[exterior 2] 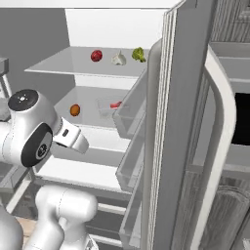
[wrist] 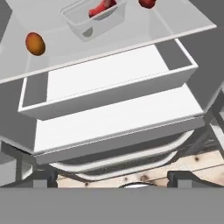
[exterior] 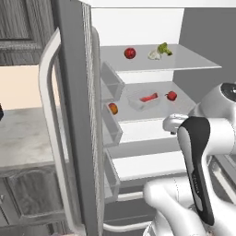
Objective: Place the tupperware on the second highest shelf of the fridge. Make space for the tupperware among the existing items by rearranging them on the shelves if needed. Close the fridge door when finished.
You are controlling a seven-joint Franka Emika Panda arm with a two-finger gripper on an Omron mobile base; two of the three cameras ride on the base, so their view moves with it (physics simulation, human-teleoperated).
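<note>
While the fridge (exterior: 73,92) stood with both doors swung wide, we found the tupperware (exterior: 144,99) already sitting on the second highest shelf (exterior: 138,115), a clear tub with a strip of red food inside. On that same pale panel we saw a small orange piece (exterior: 113,109) near the front left edge and a round red fruit (exterior: 171,96) just to the right of the tub, each apart from it. Up on the top shelf (exterior: 184,62) lay another red fruit (exterior: 130,53), a white bulb (exterior: 154,55) and a green leafy vegetable (exterior: 163,48), the last two close together. From the right base view we counted the same row: red fruit (exterior 2: 96,55), bulb (exterior 2: 118,59), greens (exterior 2: 138,54), with the orange piece (exterior 2: 74,110) and the tub (exterior 2: 110,106) one level down.

We saw the white arm (exterior: 203,138) raised in front of the lower part of the cabinet, clear of the food. Looking along the hand, we had the tub (wrist: 94,17) and the orange piece (wrist: 35,43) above a white drawer (wrist: 109,87). The gripper (wrist: 113,180) had its two dark tips set far apart at the bottom corners, jaws spread wide and nothing between them. Long pale curved handles (exterior: 50,129) framed the open doors on both sides.
</note>
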